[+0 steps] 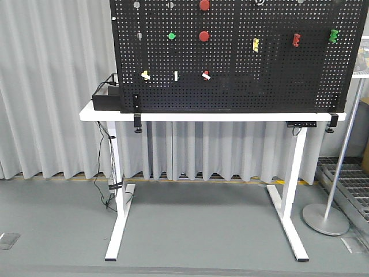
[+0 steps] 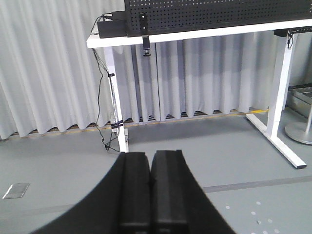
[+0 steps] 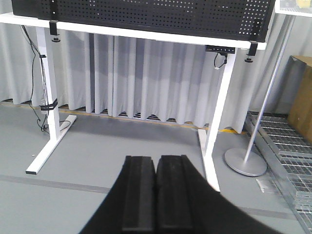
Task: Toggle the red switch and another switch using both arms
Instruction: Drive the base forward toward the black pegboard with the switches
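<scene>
The red switch, small with a white-tipped lever, sits low on the black pegboard, in a row with a yellow toggle and a white toggle. Neither arm shows in the front view. In the left wrist view my left gripper is shut with nothing between its black fingers, low over the grey floor and well short of the pegboard's lower edge. My right gripper is also shut and holds nothing, far below the pegboard. No switch appears in either wrist view.
The pegboard stands clamped on a white table with two legs. Two large round red push buttons, a green button and yellow, red and green parts are higher up. A black box and cables sit left. A round-based stand is right.
</scene>
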